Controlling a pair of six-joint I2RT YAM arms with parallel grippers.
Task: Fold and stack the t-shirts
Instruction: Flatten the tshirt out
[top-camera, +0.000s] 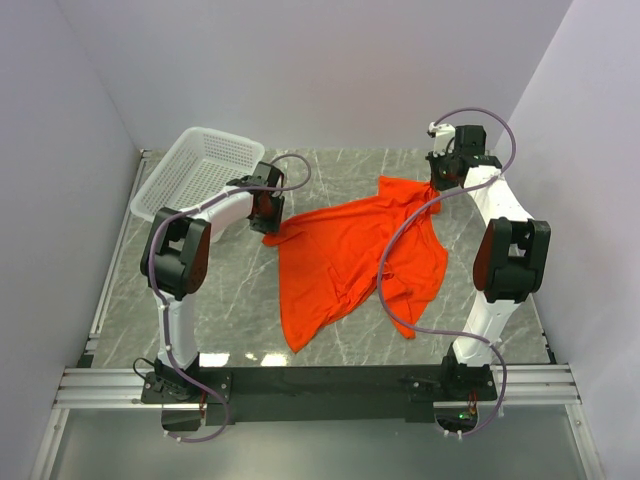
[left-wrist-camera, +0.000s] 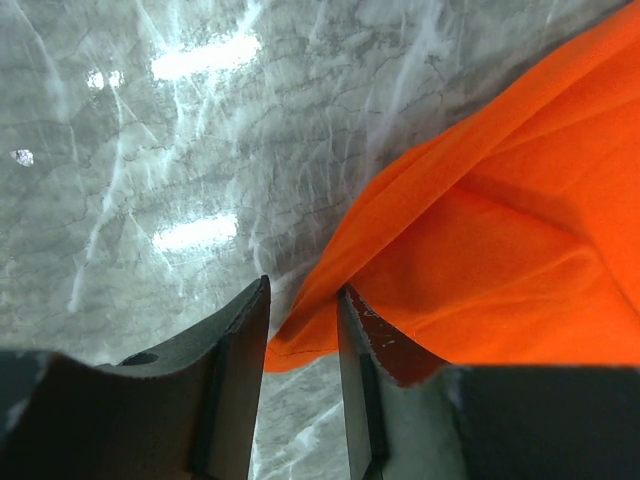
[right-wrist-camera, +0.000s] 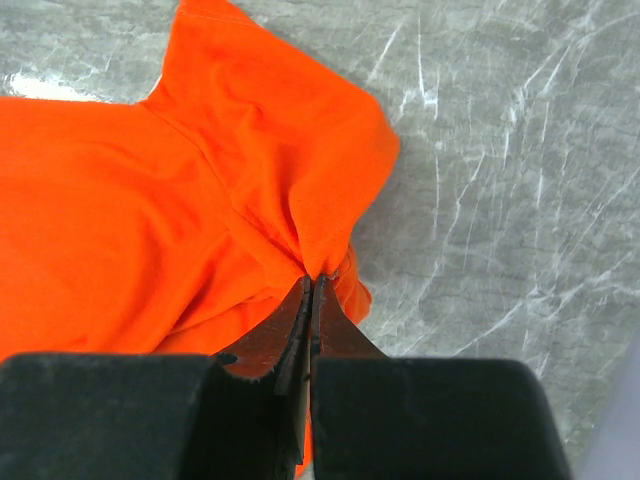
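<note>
Fingers of the right gripper (right-wrist-camera: 311, 285) clamp one corner of the t-shirt (top-camera: 340, 255), while parted fingers of the left gripper (left-wrist-camera: 303, 292) straddle its opposite corner.

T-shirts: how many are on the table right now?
1. The orange-red t-shirt lies crumpled mid-table, its far right corner pinched in the right pincer, its left corner at the open left pincer. Its folds could hide another.
</note>
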